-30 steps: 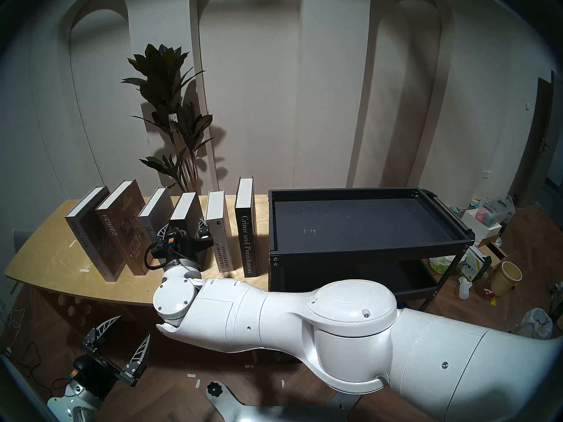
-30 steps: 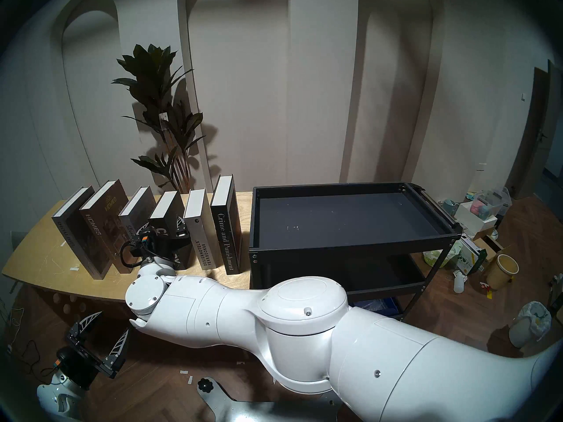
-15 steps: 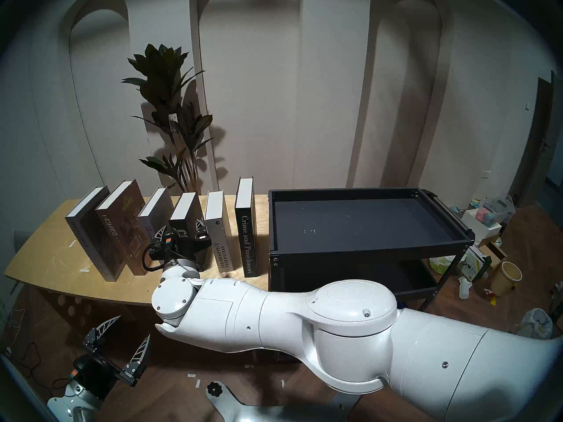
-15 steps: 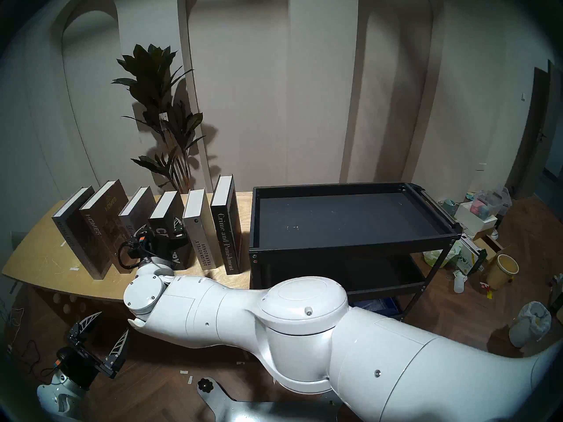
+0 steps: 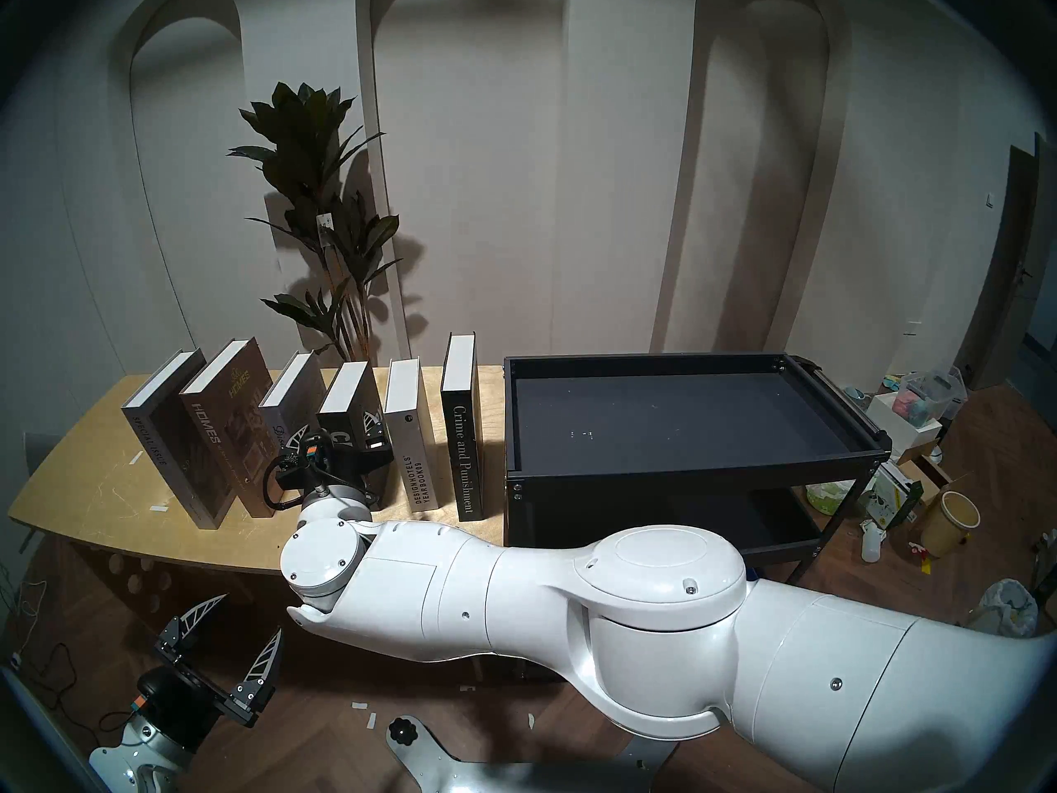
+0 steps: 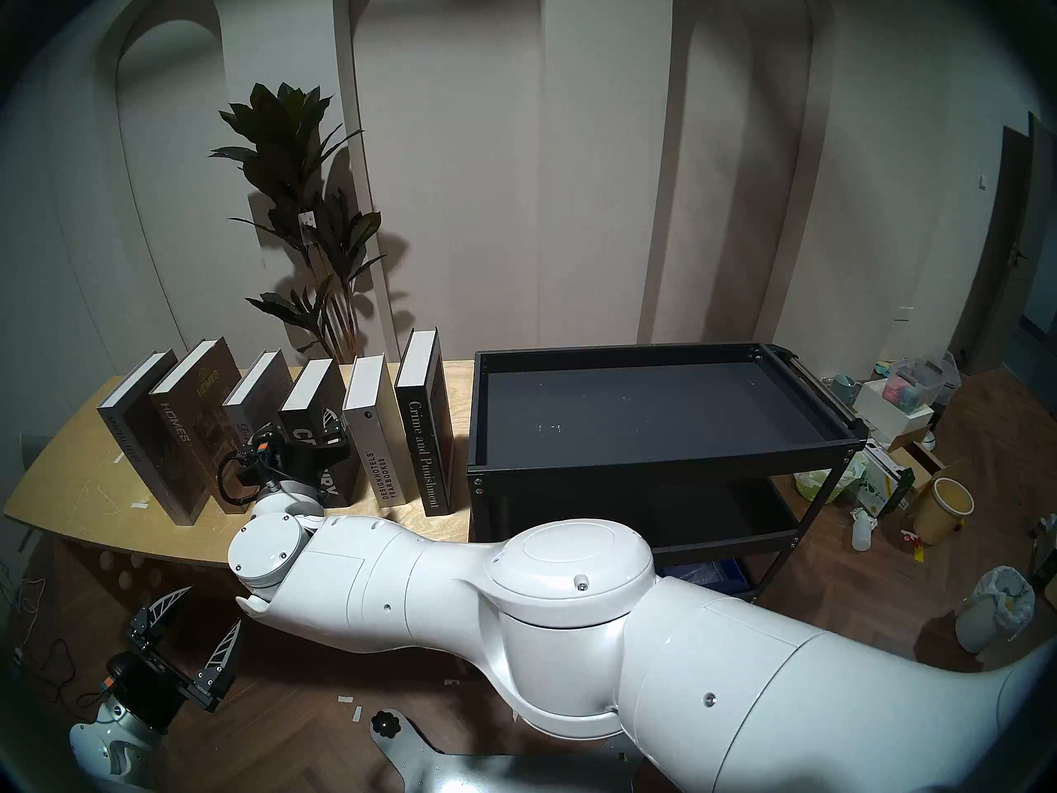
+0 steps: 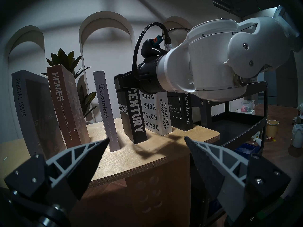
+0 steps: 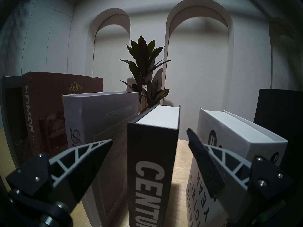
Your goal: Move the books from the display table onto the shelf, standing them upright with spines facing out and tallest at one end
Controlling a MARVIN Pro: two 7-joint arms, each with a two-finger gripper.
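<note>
Several books stand upright in a row on the plywood display table [image 5: 86, 477], spines facing me: Special Issue [image 5: 150, 449], Homes [image 5: 207, 425], Discontent [image 7: 105, 107], Century [image 8: 152, 156], Design Hotels Yearbook [image 5: 416, 471] and Crime and Punishment [image 5: 464, 460]. My right gripper [image 5: 337, 431] [image 8: 150, 136] is open and straddles the spine of Century, one finger on each side with a gap to the covers. The black shelf [image 5: 686, 470] stands right of the table with a bare top tray. My left gripper [image 5: 250, 606] [image 7: 146, 137] hangs open in front of the table's front edge, holding nothing.
A potted plant [image 5: 320, 202] stands behind the books. My right forearm [image 5: 515, 591] crosses in front of the table and the shelf. Boxes, a yellow bucket [image 5: 952, 520] and a lined bin [image 5: 1009, 606] clutter the floor to the right of the shelf.
My right gripper has crept slightly left, its open fingers still on both sides of Century. The books and my left arm have not moved.
</note>
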